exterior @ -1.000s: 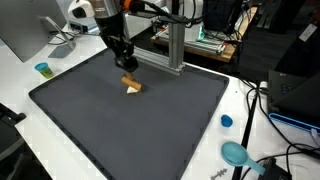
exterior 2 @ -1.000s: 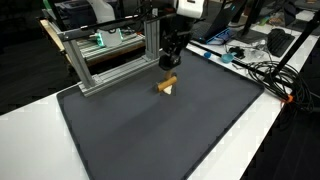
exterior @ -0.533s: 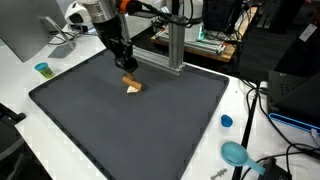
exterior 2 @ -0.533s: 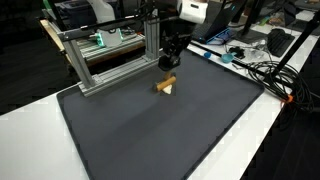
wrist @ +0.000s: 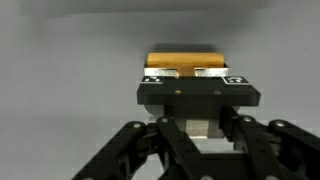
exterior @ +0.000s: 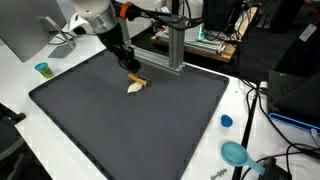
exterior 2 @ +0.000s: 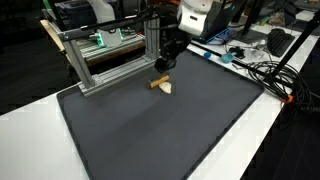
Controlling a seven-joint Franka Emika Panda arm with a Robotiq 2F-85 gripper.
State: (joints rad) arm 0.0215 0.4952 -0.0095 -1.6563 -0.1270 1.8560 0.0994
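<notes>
We see the gripper point(exterior: 131, 70) low over the dark mat point(exterior: 130, 135) on the white tabletop point(exterior: 18, 95), near the far edge and just in front of the aluminium frame point(exterior: 176, 52). A small tan wooden roller is held between the fingertips. In the wrist view the roller point(wrist: 185, 58) sits at the tips of the gripper point(wrist: 183, 74), whose fingers point(wrist: 155, 74) are drawn in narrow. They clamp it. A small blue cup point(exterior: 42, 69) stands by one far corner of the tabletop, well apart, and a blue lid point(exterior: 226, 121) lies near the opposite edge
</notes>
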